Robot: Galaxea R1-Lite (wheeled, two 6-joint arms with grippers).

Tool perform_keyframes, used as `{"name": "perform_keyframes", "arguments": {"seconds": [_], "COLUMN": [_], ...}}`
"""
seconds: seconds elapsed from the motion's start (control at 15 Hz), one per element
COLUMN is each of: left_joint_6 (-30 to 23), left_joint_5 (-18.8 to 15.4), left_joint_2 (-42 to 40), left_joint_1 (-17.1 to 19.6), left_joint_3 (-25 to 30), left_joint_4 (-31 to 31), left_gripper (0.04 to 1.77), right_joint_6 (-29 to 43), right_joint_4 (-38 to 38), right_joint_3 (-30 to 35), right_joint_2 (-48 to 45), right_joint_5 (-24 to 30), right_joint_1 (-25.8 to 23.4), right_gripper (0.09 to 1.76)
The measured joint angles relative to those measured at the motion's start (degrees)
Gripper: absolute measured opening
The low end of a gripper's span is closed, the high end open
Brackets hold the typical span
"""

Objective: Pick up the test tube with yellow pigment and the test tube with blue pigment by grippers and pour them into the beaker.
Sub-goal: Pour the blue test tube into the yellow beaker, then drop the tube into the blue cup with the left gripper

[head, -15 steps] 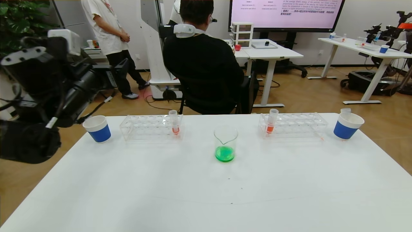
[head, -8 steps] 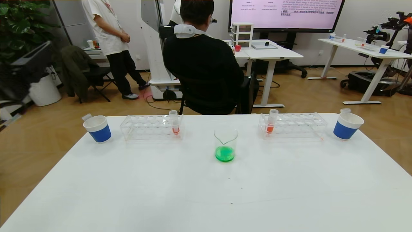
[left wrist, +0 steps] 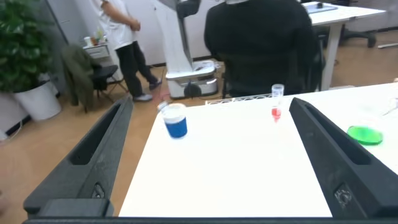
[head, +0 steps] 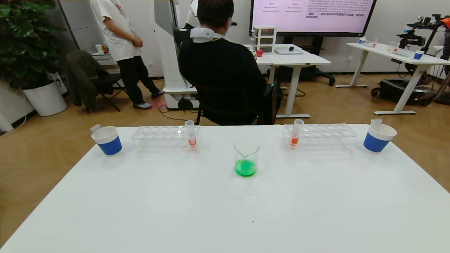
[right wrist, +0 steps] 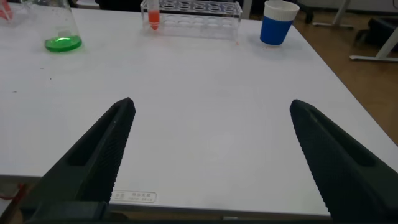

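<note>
The beaker [head: 246,157] stands mid-table and holds green liquid; it also shows in the right wrist view [right wrist: 62,31]. No tube showing yellow or blue liquid is in view. A clear tube end sticks out of the left blue paper cup [head: 107,140] and another out of the right blue paper cup [head: 378,137]; their contents are hidden. My left gripper [left wrist: 210,106] is open and empty, low at the table's left near side. My right gripper [right wrist: 211,104] is open and empty above the table's near right edge. Neither gripper shows in the head view.
Two clear racks stand at the back of the white table [head: 225,211]: the left rack [head: 165,138] and the right rack [head: 320,136], each with one orange-red tube. A seated person [head: 221,66] is just behind the table.
My left arm filled the left of the head view one second ago; it has drawn back out of that view. Nothing on the table has moved.
</note>
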Motion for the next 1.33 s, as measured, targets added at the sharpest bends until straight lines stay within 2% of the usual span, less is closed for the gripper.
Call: {"name": "perform_keyframes", "arguments": {"seconds": [0.13,0.27,0.53,0.67,0.8,0.93,1.07,1.33], "left_joint_6": [0.24,0.3,3.8,4.89,3.78,0.0,-2.69,-6.29], "left_joint_5": [2.97,3.28,4.52,4.13,-0.74,-5.29,-9.47,-11.18], "left_joint_2": [-4.0,-5.88,-7.01,-7.56,-9.37,-12.89,-17.59,-22.16], "left_joint_1": [0.28,0.41,0.57,3.67,7.46,7.63,7.31,6.96], "left_joint_3": [1.24,1.68,0.35,0.11,0.68,2.29,6.67,21.99], "left_joint_4": [-2.62,-2.84,-2.23,-1.05,0.41,0.9,1.12,-1.24], "left_gripper": [1.75,1.75,1.75,1.75,1.75,1.75,1.75,1.75], "right_joint_6": [0.0,0.0,0.0,0.02,0.0,0.0,0.0,0.02], "right_joint_4": [0.0,0.0,0.0,0.0,-0.02,0.0,0.0,0.0], "right_joint_3": [0.0,0.0,0.0,0.0,0.0,0.0,0.0,0.0], "right_joint_2": [0.0,0.0,0.0,0.0,0.0,0.0,0.0,0.0], "right_joint_5": [0.0,0.0,0.0,0.0,0.0,0.0,-0.02,0.0], "right_joint_1": [0.0,0.0,0.0,0.0,0.0,0.0,0.0,0.0], "right_gripper": [1.74,1.74,1.74,1.74,1.74,1.74,1.74,1.74]}}
